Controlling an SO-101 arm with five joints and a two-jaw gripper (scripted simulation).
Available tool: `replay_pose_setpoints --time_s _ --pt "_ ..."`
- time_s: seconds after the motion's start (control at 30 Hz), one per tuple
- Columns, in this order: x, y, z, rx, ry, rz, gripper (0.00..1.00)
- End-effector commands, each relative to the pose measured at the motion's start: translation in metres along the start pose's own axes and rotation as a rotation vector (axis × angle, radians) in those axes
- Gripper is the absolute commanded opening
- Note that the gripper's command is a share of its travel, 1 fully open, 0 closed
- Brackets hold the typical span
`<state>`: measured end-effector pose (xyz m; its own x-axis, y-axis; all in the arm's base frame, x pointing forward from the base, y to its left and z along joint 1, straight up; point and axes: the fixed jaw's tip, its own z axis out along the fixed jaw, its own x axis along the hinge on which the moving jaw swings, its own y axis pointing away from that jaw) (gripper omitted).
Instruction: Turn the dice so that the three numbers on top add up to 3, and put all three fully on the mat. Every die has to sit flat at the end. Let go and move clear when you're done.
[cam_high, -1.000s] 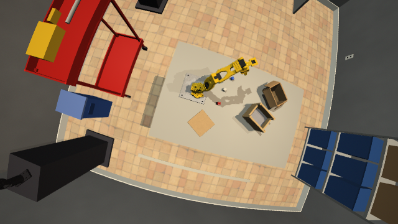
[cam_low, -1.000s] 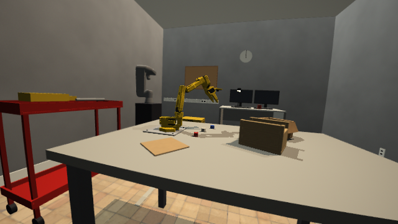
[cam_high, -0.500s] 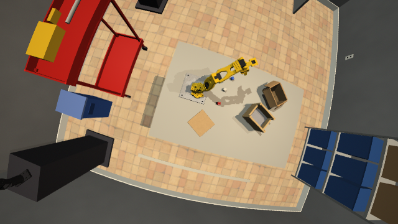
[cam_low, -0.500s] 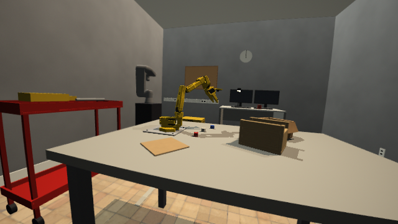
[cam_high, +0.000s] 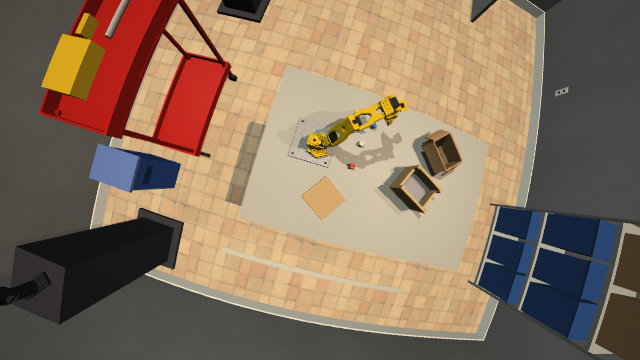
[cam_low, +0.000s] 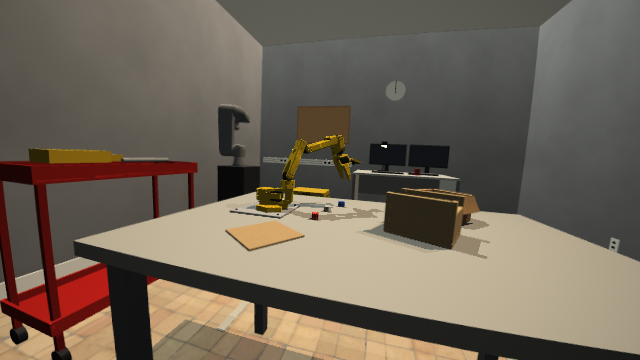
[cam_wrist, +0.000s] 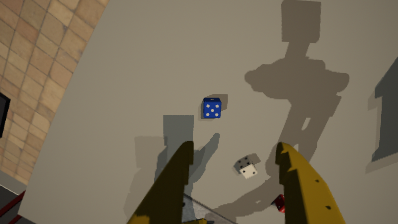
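1. Top view: floor and table top (cam_high: 430, 240) (cam_low: 350, 265) (cam_wrist: 150, 60) lit warm and fairly bright; walls dark grey. Room edges bow outward (lens distortion, most evident along the lower border).
2. Arm shadow (cam_high: 370, 157) (cam_wrist: 300, 80) falls crisp-edged on the table top; stepped outlines noted in exterior view.
3. Exterior view: walls dim, dice too small to read pips reliably.
4. Wrist view: muted light, overlapping shadows of two depths, blue die's pips legible.

The bent yellow arm (cam_high: 345, 131) (cam_low: 300, 155) holds its open tool (cam_high: 400, 114) (cam_low: 352, 171) (cam_wrist: 235, 145) raised, pointing downward.
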<state>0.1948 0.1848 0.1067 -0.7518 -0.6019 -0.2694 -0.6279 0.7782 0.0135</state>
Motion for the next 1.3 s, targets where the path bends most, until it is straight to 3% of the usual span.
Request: replay_pose_setpoints --time_s 0.0,0.13,0.27,1.27 --pt "0.01 0.002 0.027 0.004 0.121 -0.002 0.28" --pt "0.02 0.002 0.045 0.009 0.208 -0.002 0.28" --pt "0.025 0.002 0.053 0.012 0.247 -0.002 0.28" --pt "0.026 0.007 0.054 0.011 0.253 -0.006 0.28"
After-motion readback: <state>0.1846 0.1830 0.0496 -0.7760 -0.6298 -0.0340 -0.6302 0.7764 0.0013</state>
